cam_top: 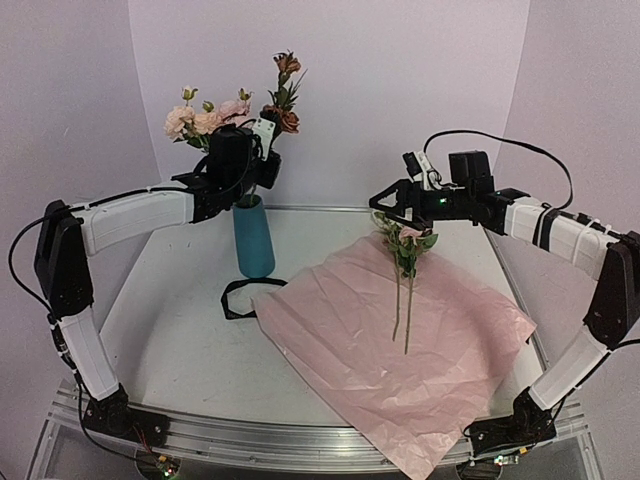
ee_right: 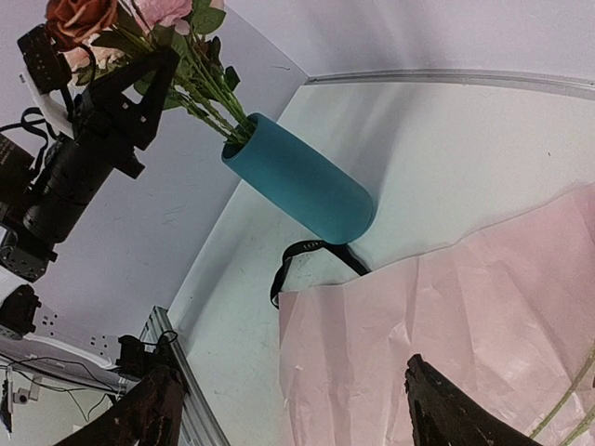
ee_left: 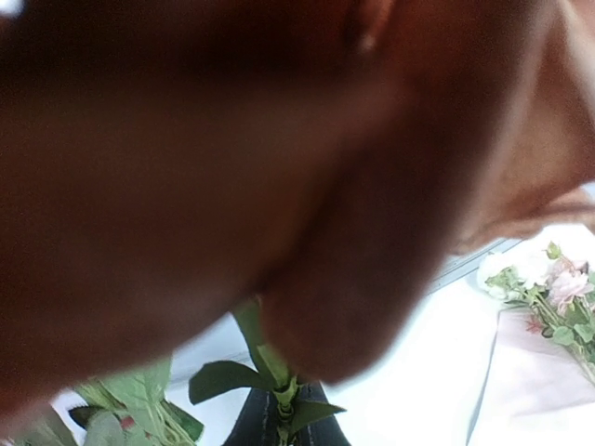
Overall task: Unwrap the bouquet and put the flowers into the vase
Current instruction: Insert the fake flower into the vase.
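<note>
Vase (cam_top: 254, 240): teal-blue, upright on the table (cam_top: 170, 330), left of centre and well back from the near edge.
Flowers (cam_top: 215, 118): pale pink, cream and rust roses with green leaves; the stems run down into the vase's mouth and the heads fan out above it.
Left gripper (ee_right: 153, 79): held just above the vase's rim, its black fingers pressed together on the stems of the flowers.
Left wrist view: mostly filled by a blurred rust-brown petal close to the lens; under it, green leaves and a stem run down between the gripper's black fingers.
Remaining flowers (cam_top: 407, 245): a few stems lying on the paper, heads toward the back wall, thin stems pointing toward the near edge.
Right gripper (cam_top: 385, 207): hovers over the heads of the remaining flowers, fingers spread wide with nothing between them.
Paper (cam_top: 400, 370): lilac-pink sheet, creased, spread flat across the right half of the table, one corner hanging over the near edge.
Ribbon (cam_top: 238, 296): black loop lying on the table at the vase's foot, touching the paper's left edge.
</note>
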{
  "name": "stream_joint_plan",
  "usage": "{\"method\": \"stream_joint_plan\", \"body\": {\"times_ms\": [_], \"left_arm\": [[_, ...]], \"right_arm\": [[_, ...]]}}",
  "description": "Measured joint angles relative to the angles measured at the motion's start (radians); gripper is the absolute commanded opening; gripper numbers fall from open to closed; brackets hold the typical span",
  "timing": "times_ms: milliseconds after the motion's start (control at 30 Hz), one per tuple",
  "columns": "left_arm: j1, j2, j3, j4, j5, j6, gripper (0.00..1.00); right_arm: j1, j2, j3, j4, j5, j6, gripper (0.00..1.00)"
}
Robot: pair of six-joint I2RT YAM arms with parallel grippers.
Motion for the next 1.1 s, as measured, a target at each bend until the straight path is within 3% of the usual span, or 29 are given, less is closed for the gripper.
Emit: {"method": "stream_joint_plan", "body": {"times_ms": [200, 367, 667, 1100], "left_arm": [[0.0, 0.009, -0.001, -0.021, -0.105, -0.071, 0.48], [0.0, 0.009, 0.002, -0.076, -0.176, -0.143, 0.6], [0.0, 0.009, 0.002, -0.2, -0.155, -0.281, 0.7], [0.0, 0.02, 0.046, -0.318, -0.094, -0.414, 0.76]], "right_arm": [[0.0, 0.0, 0.0, 0.0, 0.005, 0.001, 0.84], [0.0, 0.0, 0.0, 0.0, 0.005, 0.004, 0.84], [0.0, 0.02, 0.0, 0.0, 0.004, 0.007, 0.84], [0.0, 0.053, 0.002, -0.001, -0.005, 0.01, 0.84]]}}
